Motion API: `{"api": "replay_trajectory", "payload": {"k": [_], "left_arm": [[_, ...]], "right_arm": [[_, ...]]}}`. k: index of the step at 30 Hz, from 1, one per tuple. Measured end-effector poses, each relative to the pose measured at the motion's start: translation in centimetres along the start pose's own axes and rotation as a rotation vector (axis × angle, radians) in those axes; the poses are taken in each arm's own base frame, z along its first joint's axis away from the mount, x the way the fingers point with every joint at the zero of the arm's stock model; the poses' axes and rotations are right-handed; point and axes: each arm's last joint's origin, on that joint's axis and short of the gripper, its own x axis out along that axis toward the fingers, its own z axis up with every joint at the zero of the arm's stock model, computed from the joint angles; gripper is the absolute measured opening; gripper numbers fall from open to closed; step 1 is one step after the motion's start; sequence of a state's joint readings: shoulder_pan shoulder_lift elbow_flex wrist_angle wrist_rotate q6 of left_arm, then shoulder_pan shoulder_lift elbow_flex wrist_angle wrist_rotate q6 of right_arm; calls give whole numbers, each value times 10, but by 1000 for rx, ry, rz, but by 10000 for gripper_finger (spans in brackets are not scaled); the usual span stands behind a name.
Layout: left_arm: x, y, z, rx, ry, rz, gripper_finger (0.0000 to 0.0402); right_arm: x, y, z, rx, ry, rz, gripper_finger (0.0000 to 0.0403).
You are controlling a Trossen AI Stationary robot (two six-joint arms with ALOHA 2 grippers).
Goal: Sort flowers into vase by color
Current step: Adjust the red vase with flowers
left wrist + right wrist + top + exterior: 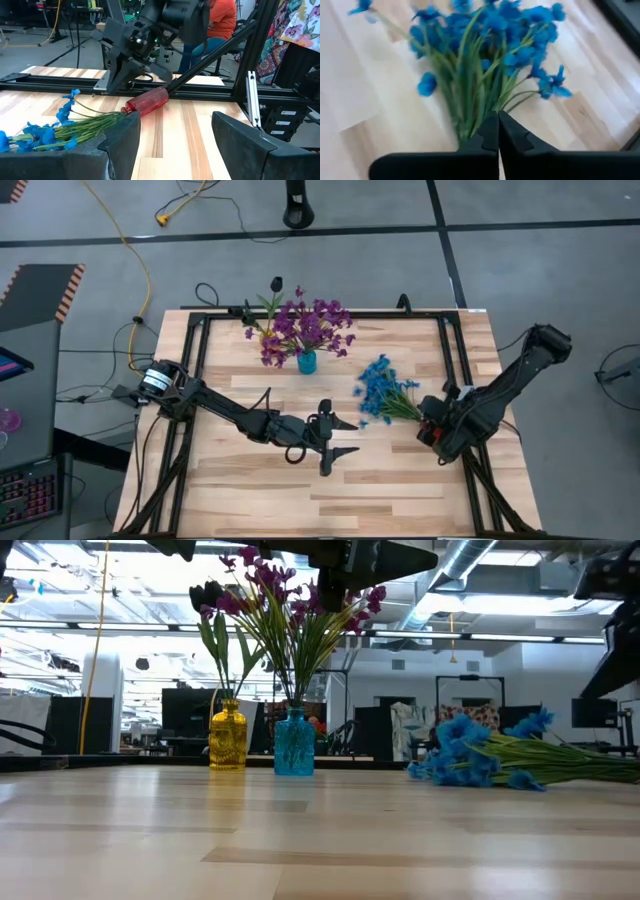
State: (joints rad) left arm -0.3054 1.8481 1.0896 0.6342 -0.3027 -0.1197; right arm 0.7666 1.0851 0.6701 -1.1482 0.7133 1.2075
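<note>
The blue flowers (382,391) lie flat on the light wooden surface (250,480), right of centre, blossoms toward the middle and green stems fanned back toward the right gripper (428,423). In the right wrist view that gripper's two dark fingers (490,134) are pressed together tip to tip, right at the stem ends of the blue bunch; whether any stem is actually caught between them cannot be told, since the tips seem to meet with nothing visible in the gap. The left wrist view shows the stems gathered into a red ribbed glass vase that lies on the surface under the right arm's wrist.

The left gripper (334,442) hovers near the middle of the surface, close beside the blue bunch, its fingers (121,145) spread wide and holding nothing.

Toward the far edge stand two vases side by side. The blue glass vase (294,743) holds the purple flowers (308,327), a full spray upright in it. The yellow glass vase (228,736), just beside it on the left in the low view, holds a few dark blackish blossoms (207,595) on long green stems with leaves.

Beyond the surface's black frame, the left wrist view shows a person in an orange top (221,17) seated in the room behind.
</note>
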Motion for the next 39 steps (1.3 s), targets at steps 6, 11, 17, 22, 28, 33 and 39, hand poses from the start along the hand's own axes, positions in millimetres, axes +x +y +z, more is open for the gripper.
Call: {"api": "replay_trajectory", "payload": {"k": [6,11,17,22,28,33,39], "left_arm": [[1,2,0,2,0,5,233],[1,2,0,2,0,5,233],[1,2,0,2,0,5,233],[1,2,0,2,0,5,233],[1,2,0,2,0,4,233],[1,2,0,2,0,4,233],[1,2,0,2,1,4,233]], "right_arm": [[-11,4,17,4,78,82,95],[-9,3,24,70,145,100,152],[-3,-1,29,133,218,93,233],[3,-5,33,182,285,92,267],[9,-10,39,207,315,78,270],[16,-10,41,176,385,93,270],[32,-1,40,108,468,48,270]]}}
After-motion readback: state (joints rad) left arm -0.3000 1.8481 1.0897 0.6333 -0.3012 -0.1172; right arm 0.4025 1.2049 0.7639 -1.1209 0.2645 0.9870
